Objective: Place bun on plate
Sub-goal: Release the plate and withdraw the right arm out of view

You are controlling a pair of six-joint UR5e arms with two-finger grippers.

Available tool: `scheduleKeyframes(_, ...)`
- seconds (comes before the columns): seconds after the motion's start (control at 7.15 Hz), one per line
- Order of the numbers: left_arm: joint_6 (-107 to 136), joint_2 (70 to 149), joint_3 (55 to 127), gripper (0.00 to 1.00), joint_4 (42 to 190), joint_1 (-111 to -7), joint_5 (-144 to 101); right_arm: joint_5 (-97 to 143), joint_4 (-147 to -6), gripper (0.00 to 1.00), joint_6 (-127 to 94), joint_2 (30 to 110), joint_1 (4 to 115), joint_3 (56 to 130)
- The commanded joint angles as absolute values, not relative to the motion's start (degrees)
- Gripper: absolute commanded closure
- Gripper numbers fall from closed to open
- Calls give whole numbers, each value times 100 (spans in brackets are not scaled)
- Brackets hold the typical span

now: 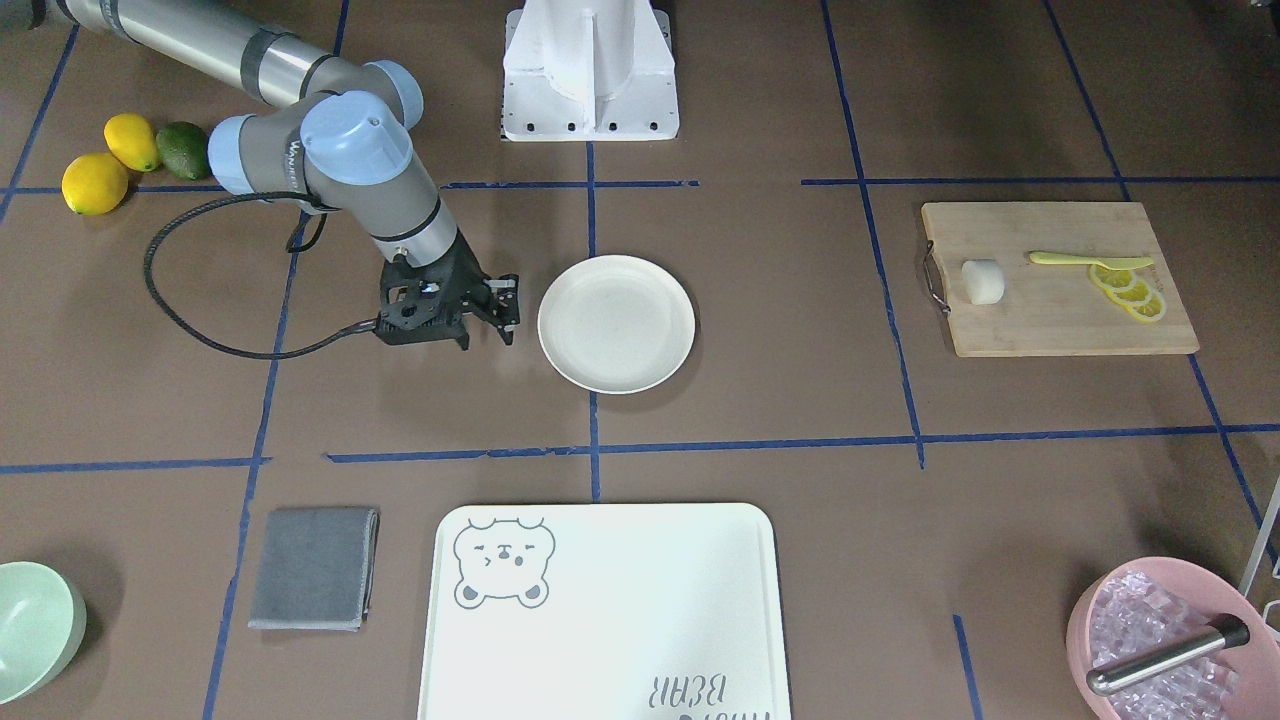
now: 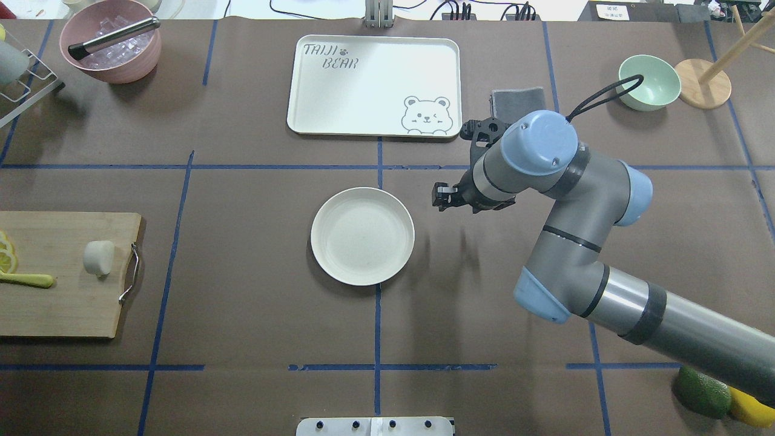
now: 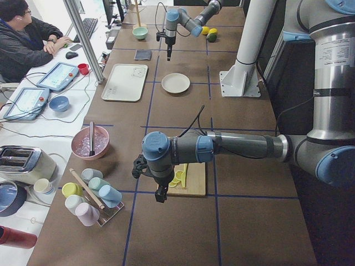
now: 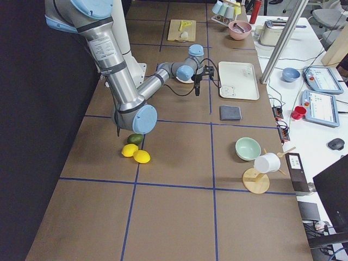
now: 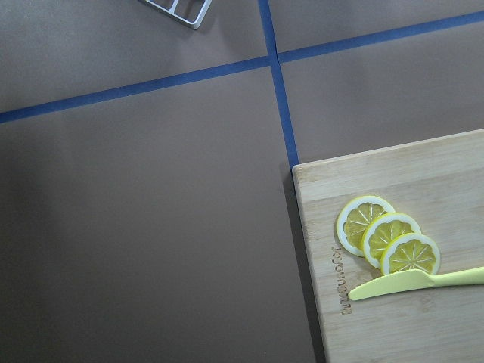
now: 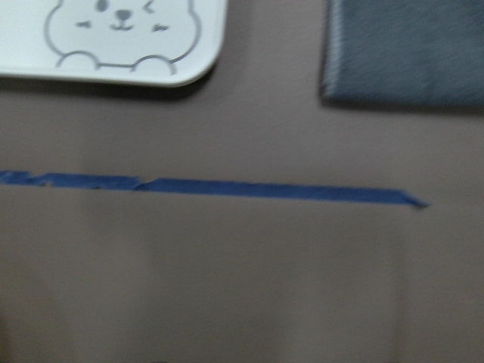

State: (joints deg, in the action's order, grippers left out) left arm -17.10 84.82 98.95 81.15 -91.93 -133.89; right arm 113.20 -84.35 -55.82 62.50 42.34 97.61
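The bun (image 1: 982,281) is a small white lump lying on the wooden cutting board (image 1: 1060,320), near its handle end; from overhead the bun (image 2: 98,257) is at the far left. The cream plate (image 1: 616,322) sits bare at the table's middle, and the overhead view shows the plate (image 2: 362,235) too. My right gripper (image 1: 508,310) hangs just beside the plate's rim, open, with nothing between its fingers. My left gripper (image 3: 161,195) hovers off the board's outer end, far from the bun; I cannot tell if it is open or shut.
Lemon slices (image 5: 387,242) and a yellow knife (image 5: 416,283) lie on the board. A bear-print tray (image 2: 375,85), grey cloth (image 2: 517,100), green bowl (image 2: 649,91) and pink ice bowl (image 2: 112,42) line the far side. Lemons (image 1: 95,183) and an avocado (image 1: 183,150) lie beside the right arm.
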Motion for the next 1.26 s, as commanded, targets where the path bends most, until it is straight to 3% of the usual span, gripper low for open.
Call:
scheduleKeyframes(0.0,-1670,8543,9914,0,8121,-9185,-13395,12054,-8965,0,-3446,7140,5470,10194)
scheduleKeyframes(0.7,-1670,8832,9625,0,9220,-8895,-13403,13367,-8939,0,1182,9733,8705,10283)
scheduleKeyframes(1.12,-1109,8886,9711,0,9516,-8851,-13771,13553,-9009,0,1143,9976,9264,10239)
